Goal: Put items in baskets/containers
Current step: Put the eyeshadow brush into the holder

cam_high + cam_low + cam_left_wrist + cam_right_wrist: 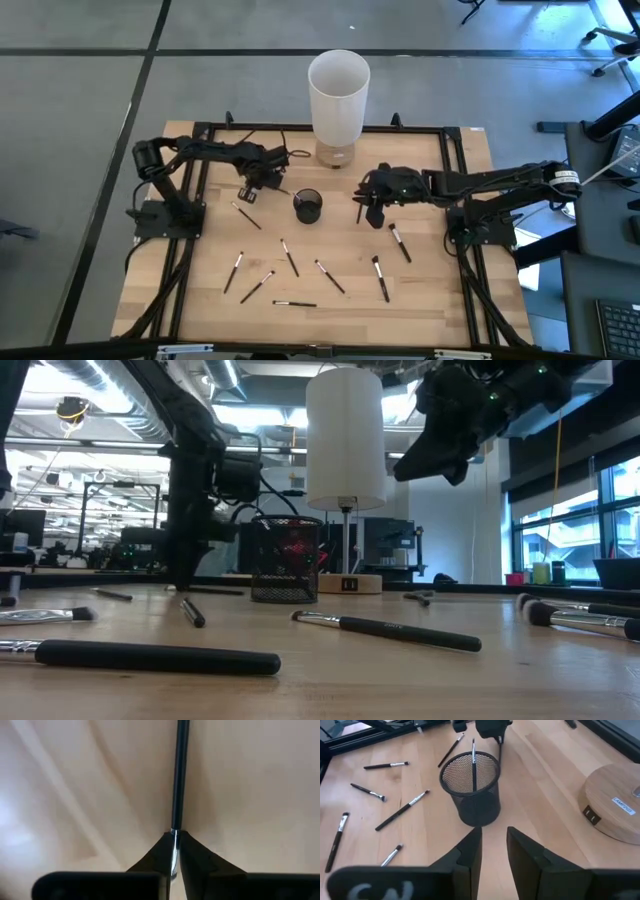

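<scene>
A small dark mesh cup point(308, 206) point(472, 790) stands upright on the wooden table, and one brush point(473, 762) stands in it. Several thin dark brushes lie flat on the near half of the table, among them one point(329, 276) and another point(400, 242). My left gripper point(258, 187) point(173, 845) is low at the table just left of the cup, shut on a brush point(178, 775). My right gripper point(370, 212) point(494, 840) hangs open and empty above the table, right of the cup. My left gripper pinches a dark brush by one end point(174, 832) between its two fingertips. The handle sticks out sideways from the fingers, crosswise to them, toward the cup. The brush stays low over the table; whether its far end rests on the wood I cannot tell.
A tall white cylinder point(338, 95) on a round wooden base point(615, 805) stands behind the cup at the far edge. A black frame point(455, 170) borders the table. One brush point(246, 216) lies close to my left gripper. Bare wood shows between the cup and my right gripper.
</scene>
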Controlling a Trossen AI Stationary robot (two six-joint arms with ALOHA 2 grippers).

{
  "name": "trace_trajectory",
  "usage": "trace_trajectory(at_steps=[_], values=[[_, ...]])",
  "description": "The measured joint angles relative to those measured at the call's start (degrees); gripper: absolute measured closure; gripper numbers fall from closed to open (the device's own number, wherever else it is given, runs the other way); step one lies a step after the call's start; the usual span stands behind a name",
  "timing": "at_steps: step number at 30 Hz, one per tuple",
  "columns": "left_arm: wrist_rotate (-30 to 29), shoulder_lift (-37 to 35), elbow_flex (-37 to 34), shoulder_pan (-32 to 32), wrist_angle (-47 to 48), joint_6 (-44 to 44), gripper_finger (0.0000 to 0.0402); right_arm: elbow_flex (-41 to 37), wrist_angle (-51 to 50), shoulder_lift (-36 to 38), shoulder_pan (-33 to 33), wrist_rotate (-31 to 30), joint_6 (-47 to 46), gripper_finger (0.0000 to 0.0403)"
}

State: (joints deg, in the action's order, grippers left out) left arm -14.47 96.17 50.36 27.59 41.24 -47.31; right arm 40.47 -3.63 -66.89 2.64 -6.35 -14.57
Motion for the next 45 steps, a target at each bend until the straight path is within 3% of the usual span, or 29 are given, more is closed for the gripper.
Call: trace_trajectory(at_steps=[11,16,20,22,33,45], values=[[-38.0,-14.1,-0.1,-14.4,1.2,-5.3,0.0382,0.0,0.2,0.0,-0.3,0.0,0.0,0.0313],[-50.9,-17.5,-0.1,-23.0,-1.6,-14.7,0.0381,0.0,0.2,0.0,-0.3,-0.1,0.0,0.0313],[-57.9,-17.6,-0.1,-28.4,-6.9,-24.1,0.0381,0.0,0.4,0.0,-0.3,-0.1,0.0,0.0313],[-58.7,-17.6,-0.1,-30.2,-10.4,-27.0,0.038,0.0,0.4,0.0,-0.3,0.0,0.0,0.0313],[-51.6,-15.1,0.1,-35.7,-26.8,-34.3,0.038,0.0,0.6,0.0,-0.3,-0.1,0.1,0.0313],[-51.0,-3.5,0.1,-37.0,-26.9,-36.3,0.0379,0.0,-0.3,0.0,-0.3,0.0,0.2,0.0313]])
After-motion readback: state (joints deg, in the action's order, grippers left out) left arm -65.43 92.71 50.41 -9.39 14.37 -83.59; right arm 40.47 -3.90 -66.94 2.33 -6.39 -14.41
